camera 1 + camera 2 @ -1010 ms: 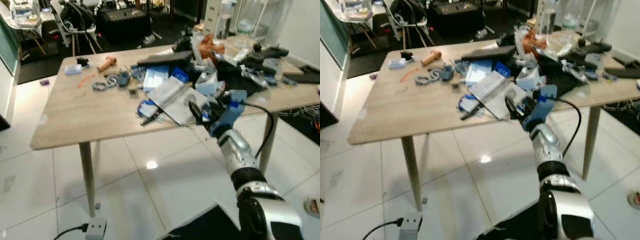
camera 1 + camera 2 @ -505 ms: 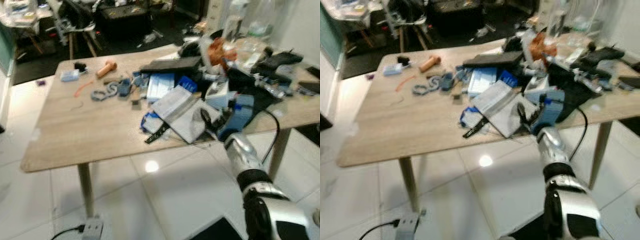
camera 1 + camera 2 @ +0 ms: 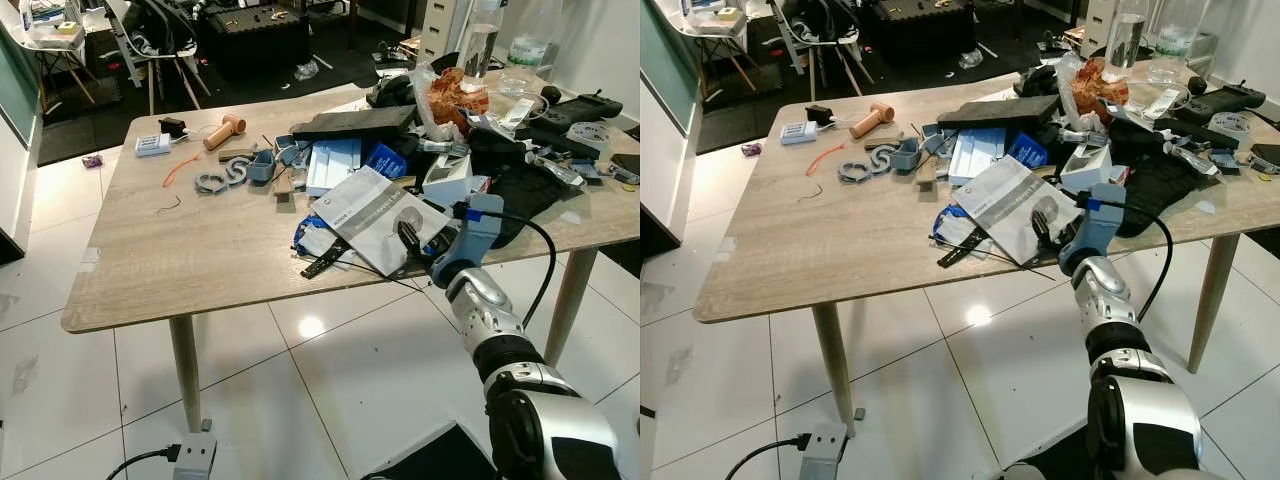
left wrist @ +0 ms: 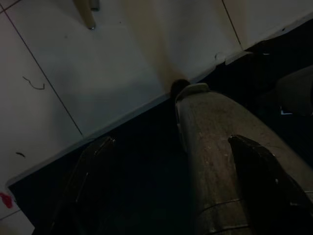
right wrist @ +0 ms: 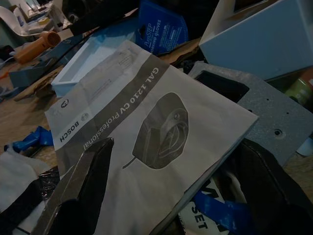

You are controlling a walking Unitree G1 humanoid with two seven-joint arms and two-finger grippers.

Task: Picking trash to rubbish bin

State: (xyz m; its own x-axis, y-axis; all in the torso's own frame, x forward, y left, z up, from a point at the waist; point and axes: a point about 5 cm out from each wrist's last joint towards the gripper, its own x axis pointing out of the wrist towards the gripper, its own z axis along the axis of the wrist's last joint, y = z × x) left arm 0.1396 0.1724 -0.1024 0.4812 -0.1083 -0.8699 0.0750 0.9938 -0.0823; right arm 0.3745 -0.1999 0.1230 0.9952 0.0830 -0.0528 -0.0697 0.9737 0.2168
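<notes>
Reaching over the near table edge, right gripper (image 3: 412, 236) sits at the corner of the grey-and-white Bosch leaflet (image 3: 372, 213). Fingers spread wide in the right wrist view, one black finger (image 5: 80, 181) each side of the sheet, nothing pinched yet. Leaflet looks like the trash target; it lies on top of the clutter near the front edge of the wooden table (image 3: 190, 250), partly over a rigid grey plate and some blue-printed packaging (image 5: 215, 208). No rubbish bin in sight.

Left gripper (image 4: 171, 196) hangs low over the floor tiles, idle, fingers apart.

Outward: thin black cables (image 3: 335, 262) run under the leaflet's near corner. White box (image 3: 447, 178) and black fabric (image 3: 515, 190) sit just behind the gripper. Blue card (image 3: 386, 160), white tray (image 3: 330, 165), long black case (image 3: 352, 122), wooden mallet (image 3: 224, 129) and grey printed parts (image 3: 222, 179) are further back.

Risks, my read:
- Flat sheet on a soft pile: a shallow close could slide off, or crease the sheet without holding it.
- A deeper close could grab the plate or blue packaging along with it.
- Cables under the corner may snag on the lift and drag clutter off the edge.
- Arm's own black cable (image 3: 535, 250) loops near the table edge; could catch on retract.
</notes>
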